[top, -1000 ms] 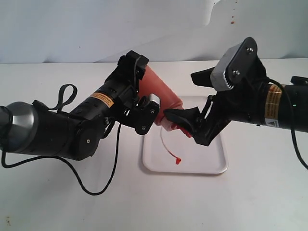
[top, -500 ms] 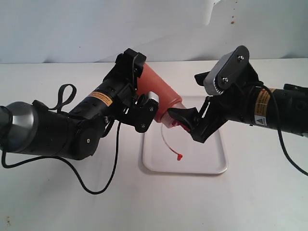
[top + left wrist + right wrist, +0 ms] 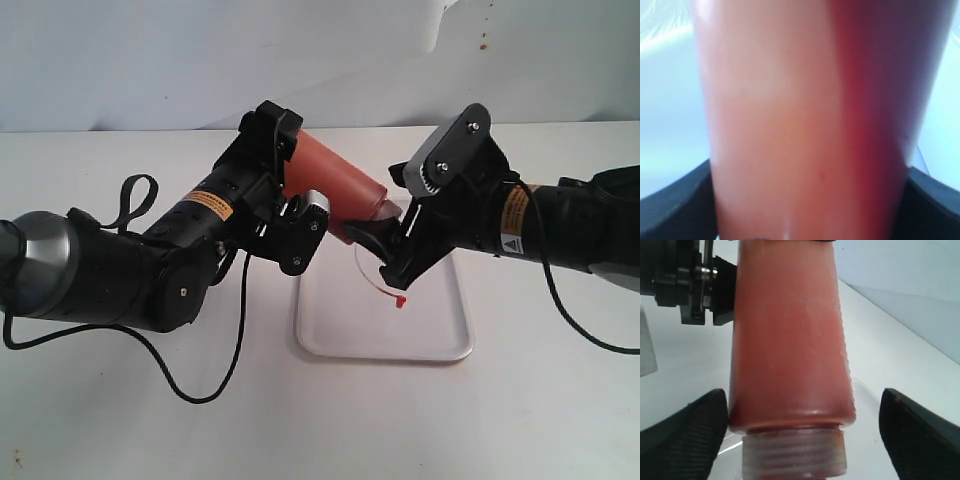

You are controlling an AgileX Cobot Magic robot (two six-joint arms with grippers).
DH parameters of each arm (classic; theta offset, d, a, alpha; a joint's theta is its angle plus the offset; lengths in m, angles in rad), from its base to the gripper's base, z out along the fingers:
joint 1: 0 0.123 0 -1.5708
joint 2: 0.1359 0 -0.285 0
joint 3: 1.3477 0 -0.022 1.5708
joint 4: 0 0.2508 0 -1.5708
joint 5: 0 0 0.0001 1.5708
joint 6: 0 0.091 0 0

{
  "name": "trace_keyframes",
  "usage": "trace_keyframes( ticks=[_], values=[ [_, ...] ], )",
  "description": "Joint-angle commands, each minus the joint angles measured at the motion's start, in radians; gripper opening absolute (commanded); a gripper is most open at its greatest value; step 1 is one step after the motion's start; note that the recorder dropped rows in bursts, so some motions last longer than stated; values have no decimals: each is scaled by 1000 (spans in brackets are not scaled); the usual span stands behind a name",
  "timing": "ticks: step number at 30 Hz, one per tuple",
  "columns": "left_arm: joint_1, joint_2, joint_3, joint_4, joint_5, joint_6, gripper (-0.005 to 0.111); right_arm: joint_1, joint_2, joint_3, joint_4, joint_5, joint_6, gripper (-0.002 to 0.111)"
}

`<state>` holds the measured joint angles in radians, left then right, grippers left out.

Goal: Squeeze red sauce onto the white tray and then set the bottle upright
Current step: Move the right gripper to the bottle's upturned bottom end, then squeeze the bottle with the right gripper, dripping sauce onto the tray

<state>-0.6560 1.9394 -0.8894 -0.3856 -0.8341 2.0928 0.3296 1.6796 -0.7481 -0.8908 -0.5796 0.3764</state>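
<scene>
both arms at the bottle [image 3: 340,190] now: left gripper [image 3: 290,192] clamps its body, right gripper [image 3: 385,250] just moved in, jaws wide astride the neck end. squeeze still to come; uprighting after.

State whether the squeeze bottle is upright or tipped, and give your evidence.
Tipped. The bottle slants in the left gripper, its nozzle end pointing down towards the white tray.

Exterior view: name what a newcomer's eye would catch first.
The red-orange bottle is held tilted in mid-air at centre by the left jaws, nozzle end down over the white tray. The right jaws straddle its neck from the right, open, and a small red cap dangles above the tray.
</scene>
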Motion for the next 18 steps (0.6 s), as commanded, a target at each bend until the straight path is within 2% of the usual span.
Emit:
trace_keyframes(
  ticks=[1,6,12,15,18],
  values=[
    [-6,-17,-7,-5,-51,-21,0,1,4,-10,-4,5,-27,75],
    [-6,-17,-7,-1,-36,-21,0,1,4,-29,-168,41,-48,75],
    [-6,-17,-7,4,-28,-21,0,56,4,-111,-157,177,-44,75],
    [-6,-17,-7,4,-28,-17,0,104,4,-140,-124,214,-32,84],
    [-6,-17,-7,4,-33,1,0,155,4,-169,-91,333,-32,89]
  ],
)
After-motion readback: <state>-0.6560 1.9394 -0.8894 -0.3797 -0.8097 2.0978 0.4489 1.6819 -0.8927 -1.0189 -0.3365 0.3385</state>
